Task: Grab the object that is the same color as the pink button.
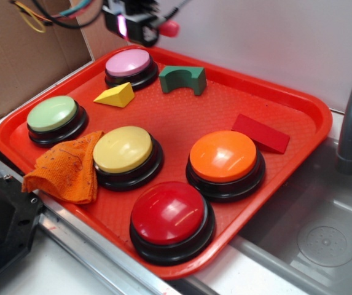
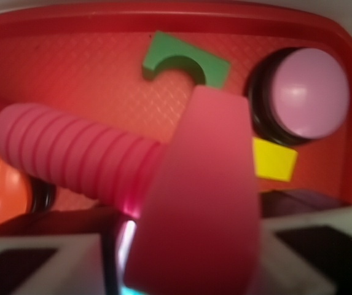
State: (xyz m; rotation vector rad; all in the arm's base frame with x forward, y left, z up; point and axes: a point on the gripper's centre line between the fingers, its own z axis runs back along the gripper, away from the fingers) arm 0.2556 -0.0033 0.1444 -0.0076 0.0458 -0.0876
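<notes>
From my remote station, the gripper [image 1: 140,21] hangs at the top centre of the exterior frame, above the far rim of the red tray [image 1: 298,104], its fingers clenched on the pink toy bolt [image 1: 169,28], whose end pokes out to the right. In the wrist view the bolt [image 2: 132,178] fills the frame: ribbed shaft running toward the left, blocky head large in the lower centre; the fingers themselves are too blurred and close for me to see cleanly there, though the bolt appears pinned between them.

Below it on the tray, the pink button [image 1: 129,63] sits at upper left of the exterior picture, with a green arch block [image 1: 183,78] just to its right and a yellow wedge [image 1: 117,95] just in front. A green button [image 1: 54,115] lies at far left, an orange cloth [image 1: 65,169] touching the yellow button [image 1: 124,151] at centre. The orange button [image 1: 223,158] sits right of centre, the red button [image 1: 168,215] at bottom, and a red wedge block [image 1: 260,133] toward the right edge.
</notes>
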